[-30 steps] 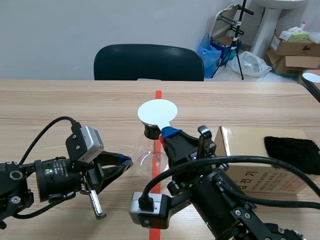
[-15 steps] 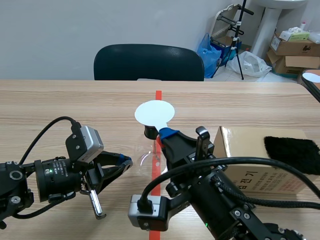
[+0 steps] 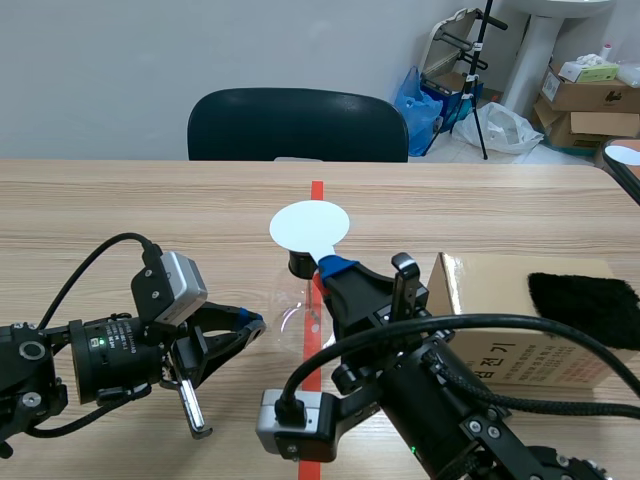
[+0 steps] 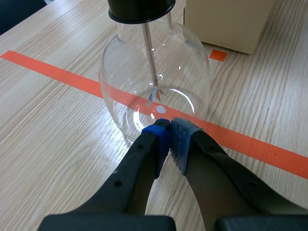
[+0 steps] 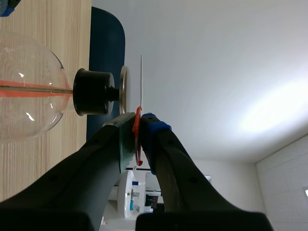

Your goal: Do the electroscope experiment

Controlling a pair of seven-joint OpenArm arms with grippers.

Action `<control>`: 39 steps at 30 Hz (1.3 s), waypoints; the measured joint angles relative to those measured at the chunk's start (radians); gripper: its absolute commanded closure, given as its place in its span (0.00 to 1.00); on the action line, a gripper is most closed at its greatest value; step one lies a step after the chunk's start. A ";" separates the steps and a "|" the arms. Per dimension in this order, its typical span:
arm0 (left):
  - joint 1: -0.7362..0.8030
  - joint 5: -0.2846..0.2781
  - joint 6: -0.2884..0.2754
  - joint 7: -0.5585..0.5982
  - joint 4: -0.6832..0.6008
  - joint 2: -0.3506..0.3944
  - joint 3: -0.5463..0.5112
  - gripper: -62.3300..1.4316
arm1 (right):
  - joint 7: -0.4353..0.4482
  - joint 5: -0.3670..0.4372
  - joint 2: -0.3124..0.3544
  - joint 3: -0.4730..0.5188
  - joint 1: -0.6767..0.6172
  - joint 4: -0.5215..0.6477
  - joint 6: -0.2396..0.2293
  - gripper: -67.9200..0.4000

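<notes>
Electroscope (image 4: 154, 82) stood mid-counter (image 4: 53, 130) on the tape line. Left claw (image 4: 169, 129) was clenched on nothing, tips at the flask's left wall, probably steadying it. Right claw (image 5: 139, 120) grasped the white disc (image 3: 310, 225) by its red handle (image 5: 137, 111), holding it just above the top plate (image 5: 124, 89), presumably to charge it.

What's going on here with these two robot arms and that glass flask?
The right pincer is shut on the red handle of a white disc and holds it just above the metal plate on top of the electroscope flask, with a small gap between them. The left pincer is shut on nothing, its tips low by the flask's wall. A cardboard box with a black cloth on it stands beside the flask.
</notes>
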State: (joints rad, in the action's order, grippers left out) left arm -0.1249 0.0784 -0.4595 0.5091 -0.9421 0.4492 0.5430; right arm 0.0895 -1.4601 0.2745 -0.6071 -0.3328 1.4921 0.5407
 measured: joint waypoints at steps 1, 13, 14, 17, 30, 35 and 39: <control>0.000 0.000 0.000 0.000 0.000 0.000 0.000 0.94 | 0.000 0.000 0.000 0.000 0.000 0.000 0.000 0.98; 0.000 0.000 0.000 0.000 0.000 0.000 0.000 0.94 | -0.139 0.000 0.000 0.000 0.000 0.000 0.000 0.98; 0.000 0.000 0.000 0.000 0.000 0.000 0.000 0.94 | -0.163 0.000 0.000 0.000 0.000 0.000 0.000 0.98; 0.000 0.000 0.000 0.000 0.000 0.000 0.000 0.94 | -0.250 0.000 0.000 0.000 0.000 0.000 0.000 0.98; 0.000 0.000 0.000 0.000 0.000 0.000 0.000 0.94 | -0.544 0.000 0.000 0.000 0.000 0.000 0.000 0.98; 0.000 0.000 0.000 0.000 0.000 0.000 0.000 0.94 | -0.604 0.000 0.000 0.000 0.000 0.000 0.000 0.98; 0.000 0.000 0.000 0.000 0.000 0.000 0.000 0.94 | -0.608 0.000 0.000 0.000 0.000 0.000 0.000 0.98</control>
State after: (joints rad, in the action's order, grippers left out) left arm -0.1249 0.0784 -0.4595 0.5091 -0.9421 0.4492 0.5430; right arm -0.5182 -1.4601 0.2741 -0.6071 -0.3328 1.4921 0.5411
